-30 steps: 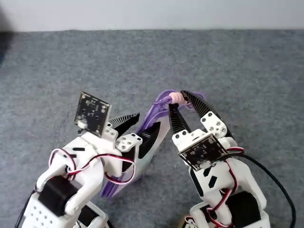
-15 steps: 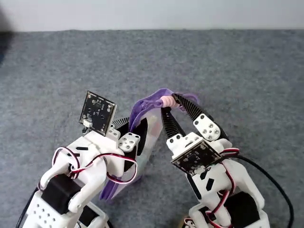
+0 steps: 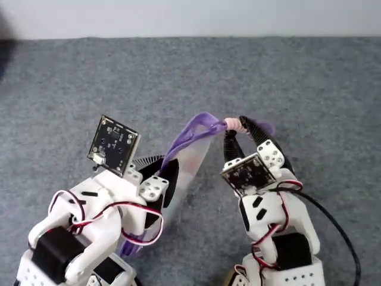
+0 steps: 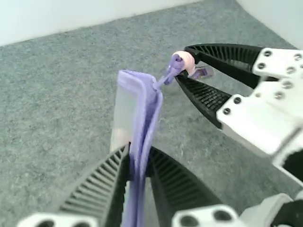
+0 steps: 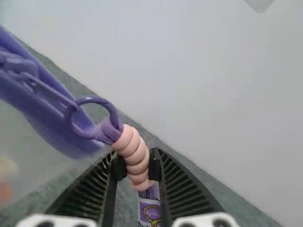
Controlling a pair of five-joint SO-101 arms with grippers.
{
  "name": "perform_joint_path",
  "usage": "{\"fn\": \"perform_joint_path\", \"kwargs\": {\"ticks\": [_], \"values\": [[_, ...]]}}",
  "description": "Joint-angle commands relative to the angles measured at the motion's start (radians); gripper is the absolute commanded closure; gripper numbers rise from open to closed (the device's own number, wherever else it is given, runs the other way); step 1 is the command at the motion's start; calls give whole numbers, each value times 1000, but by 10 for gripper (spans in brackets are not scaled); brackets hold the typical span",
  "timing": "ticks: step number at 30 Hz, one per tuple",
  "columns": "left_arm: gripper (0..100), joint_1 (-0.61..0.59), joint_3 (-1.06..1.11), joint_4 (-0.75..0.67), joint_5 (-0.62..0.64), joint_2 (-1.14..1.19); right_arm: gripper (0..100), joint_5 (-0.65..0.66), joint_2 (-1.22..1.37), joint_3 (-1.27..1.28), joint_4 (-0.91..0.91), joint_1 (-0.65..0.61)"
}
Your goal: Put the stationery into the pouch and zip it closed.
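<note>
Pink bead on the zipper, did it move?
Yes. The pink bead went left, then back right across the grey mat, ending a bit farther right, while staying about as far from the white wall.

translucent purple-trimmed pouch [image 3: 191, 152] stands on edge over the table [image 3: 309, 83], its pink coiled zipper pull [image 3: 234, 124] stretched from its top end.

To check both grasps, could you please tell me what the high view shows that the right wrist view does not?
The high view adds the left gripper shut on the translucent purple-edged pouch. The right wrist view adds the purple ring on its zipper. Both show the right gripper shut on the pink ribbed zipper pull.
</note>
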Motion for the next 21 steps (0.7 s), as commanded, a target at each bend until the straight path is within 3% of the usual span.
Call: {"fn": "perform_joint_path", "kwargs": {"ticks": [1,12,21], "values": [[991,-6,-134,35,-8,-20,991,44,4,107,-74,116],[991,-71,-206,71,-9,-20,991,55,1,173,-148,159],[991,-84,-282,110,-5,-20,991,107,-2,344,-255,298]]}}
